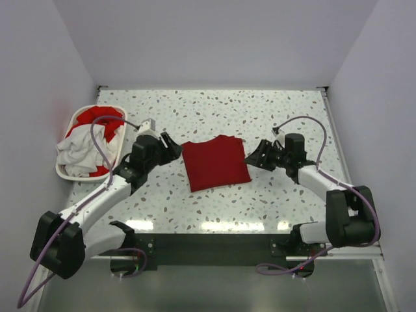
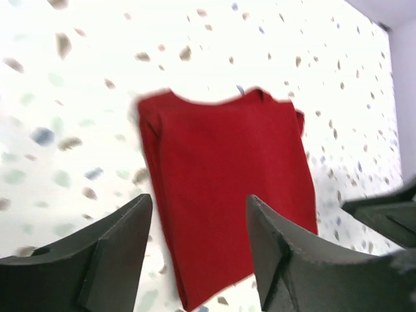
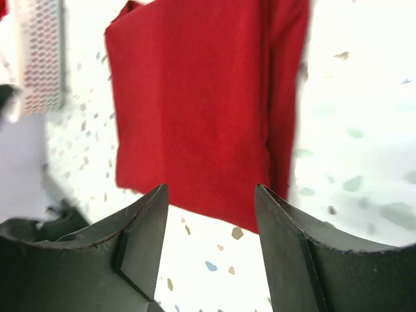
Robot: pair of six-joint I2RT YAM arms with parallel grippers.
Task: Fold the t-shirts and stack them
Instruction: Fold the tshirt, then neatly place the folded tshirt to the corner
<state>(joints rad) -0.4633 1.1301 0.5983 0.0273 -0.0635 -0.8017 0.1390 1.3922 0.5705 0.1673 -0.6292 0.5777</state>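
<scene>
— Since both claws sit low over the tabletop (image 1: pixel 214 110), where does the folded red t-shirt (image 1: pixel 216 162) lie?

— Between them, flat. Its left edge is just beside the left claw (image 1: pixel 171 148) and its right edge just beside the right claw (image 1: pixel 255 156). Neither touches the cloth.

— And the jaws?

— Both stand apart with nothing gripped. From the left wrist, red cloth shows through the gap past the fingertips (image 2: pixel 144 205). From the right wrist, the shirt's edge crosses the gap and bare speckled surface lies nearer the tips.

— How do the edges look?

— Roughly square, the whole shape turned a little. A folded strip runs along one side, and a layer pokes out at the far corner nearest the right claw.

— Room to move?

— Wide bare tabletop beyond both claws, and a narrower band behind them. Outward of the left claw, close to its arm, stands the white basket (image 1: pixel 64 170), holding a second red t-shirt (image 1: pixel 101 118) and a white t-shirt (image 1: pixel 73 155) heaped together. Outward of the right claw the surface runs bare to the edge.
</scene>
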